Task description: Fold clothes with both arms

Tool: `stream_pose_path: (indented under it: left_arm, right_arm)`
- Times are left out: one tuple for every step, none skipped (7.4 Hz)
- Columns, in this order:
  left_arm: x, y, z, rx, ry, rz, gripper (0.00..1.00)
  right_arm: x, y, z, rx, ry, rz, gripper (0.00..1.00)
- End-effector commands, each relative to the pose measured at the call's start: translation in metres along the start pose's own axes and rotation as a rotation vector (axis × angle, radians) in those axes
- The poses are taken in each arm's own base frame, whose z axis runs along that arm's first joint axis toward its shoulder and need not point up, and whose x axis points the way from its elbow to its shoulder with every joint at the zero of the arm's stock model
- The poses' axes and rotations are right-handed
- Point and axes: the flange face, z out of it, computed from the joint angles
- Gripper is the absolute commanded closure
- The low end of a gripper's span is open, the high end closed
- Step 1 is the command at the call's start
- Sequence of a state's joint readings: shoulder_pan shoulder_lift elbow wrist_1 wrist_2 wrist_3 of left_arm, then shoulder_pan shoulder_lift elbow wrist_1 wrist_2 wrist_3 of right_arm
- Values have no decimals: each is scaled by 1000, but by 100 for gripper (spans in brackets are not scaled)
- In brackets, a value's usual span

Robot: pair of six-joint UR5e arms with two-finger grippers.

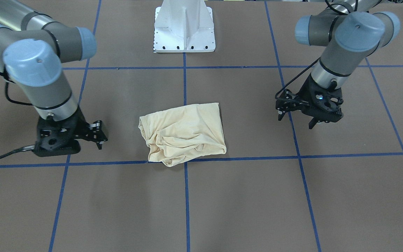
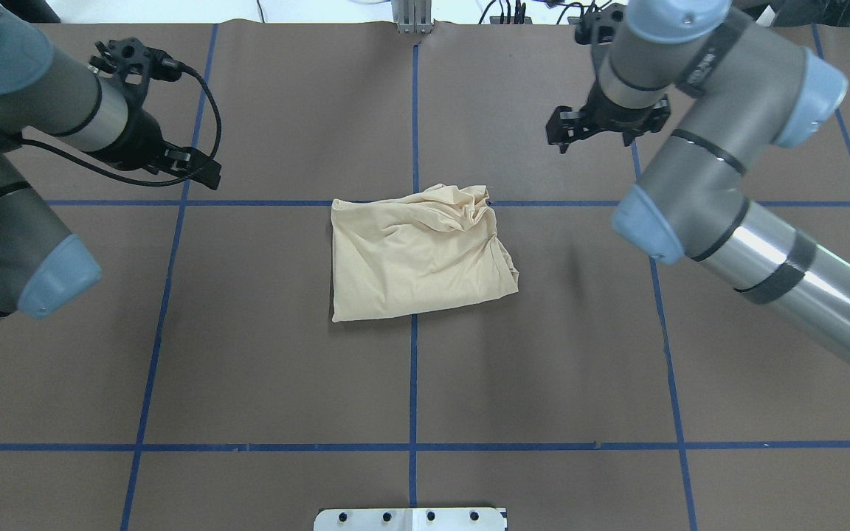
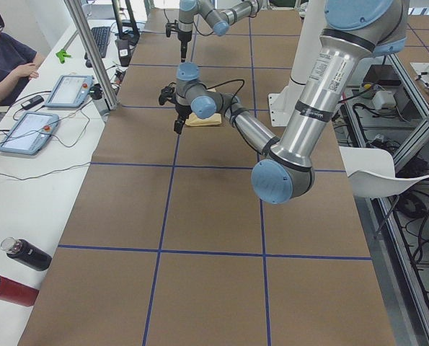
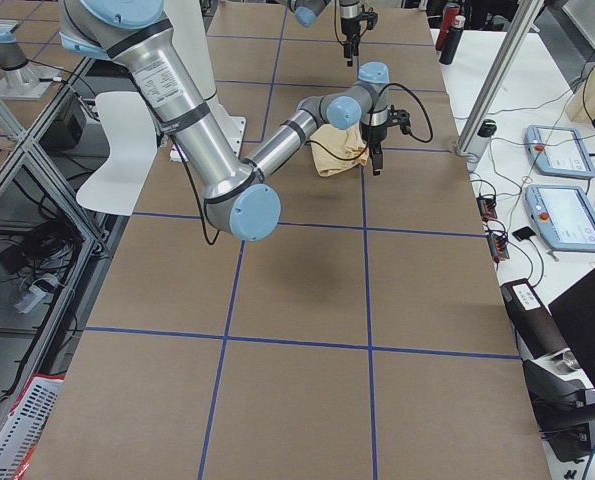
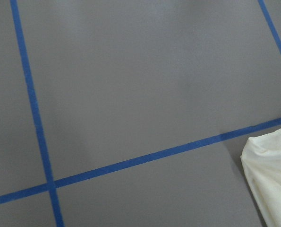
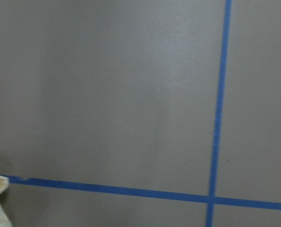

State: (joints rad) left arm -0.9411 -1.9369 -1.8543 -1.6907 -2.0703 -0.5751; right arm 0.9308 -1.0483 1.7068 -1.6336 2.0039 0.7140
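The T-shirt [image 2: 414, 254] lies folded and rumpled at the centre of the tabletop [image 2: 248, 354], over blue tape lines [image 2: 414, 369]. The white pedestal [image 1: 184, 28] stands well apart. The left tool [image 1: 324, 119] and right tool [image 1: 65, 147] flank the shirt, gripping nothing; both are wide open.

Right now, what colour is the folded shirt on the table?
The shirt is pale cream-yellow, no print showing; clearest in the overhead view.

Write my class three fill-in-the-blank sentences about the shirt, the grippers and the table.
The shirt lies ___ the left gripper and the right gripper.
Both grippers hold ___.
The tape on the table is coloured ___.
Missing words: between; nothing; blue.
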Motion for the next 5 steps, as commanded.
stream_pose_path:
  left_arm:
    - [-89,11,-38,-8,-101,123,0]
    - [-135,21,-51,-17,-127,149,0]
    - [-178,37,-63,-33,-136,180,0]
    - [-219,59,-74,-51,-142,186,0]
    - [-261,87,-82,-66,-150,129,0]
  right_arm:
    - [130,30,-9,-49,2,-91,0]
    - [194,52,-4,-81,14,-113,0]
    - [263,80,-3,-122,0,-134,0]
    - [332,111,-9,-141,-30,-161,0]
    - [392,150,-14,-153,-24,-159,0]
